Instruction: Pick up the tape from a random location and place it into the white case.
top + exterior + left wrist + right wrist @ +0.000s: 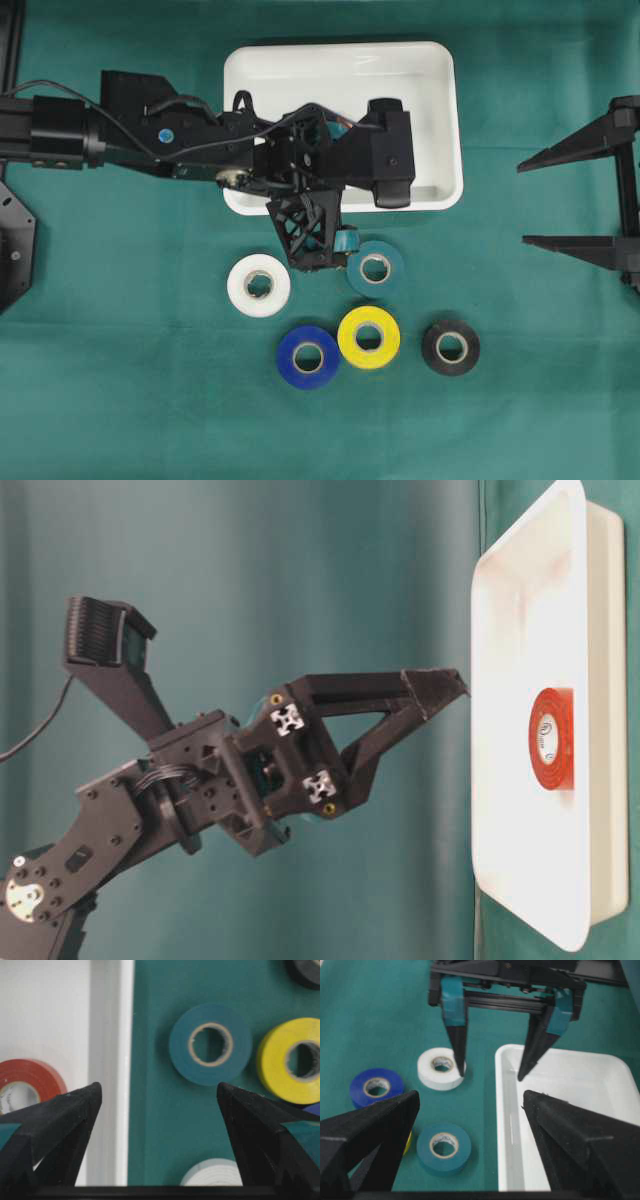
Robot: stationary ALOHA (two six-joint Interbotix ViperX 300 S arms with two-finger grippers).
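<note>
The left pincer (pixel 490 1072) hangs with its jaws apart and empty, straddling the near rim of the white case (pixel 440 120). A red tape (pixel 22 1085) lies inside the case by one jaw; the teal tape (pixel 375 267) sits on the cloth just beyond the other. The right pincer (pixel 530 200) waits open at the far right.

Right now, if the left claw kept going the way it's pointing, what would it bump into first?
Probably the near rim of the white case. The open left claw straddles that rim, one tip above the case, the other above the green cloth short of the teal tape. Depth is hard to judge.
</note>
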